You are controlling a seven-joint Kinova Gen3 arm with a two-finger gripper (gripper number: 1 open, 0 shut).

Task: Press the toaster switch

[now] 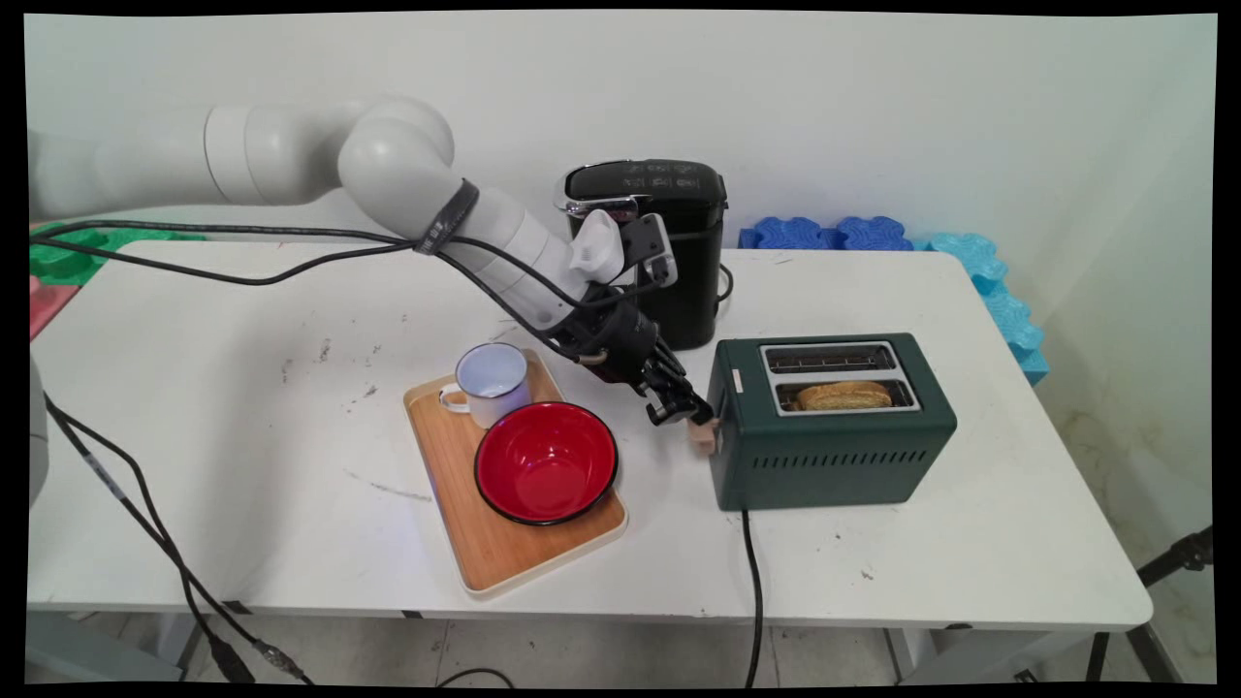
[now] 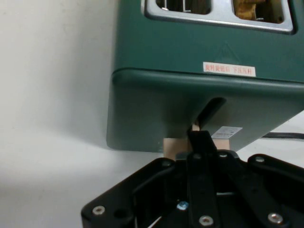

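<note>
Labels on the toaster

My camera finds a white sticker with red Chinese characters on the green toaster [image 2: 190, 52], unreadable; a smaller label below it too.

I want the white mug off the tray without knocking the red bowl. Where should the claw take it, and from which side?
Probably by the rim of the white enamel mug, from above. It stands upright with its mouth open, so one finger can go inside and one outside. Its handle points left, and the red bowl sits close against its front right, so grip the back or left wall, away from the bowl.

White table [image 1: 242, 407] — tray [image 1: 485, 553], toaster [image 1: 824, 456], coffee machine [image 1: 679, 252]
</note>
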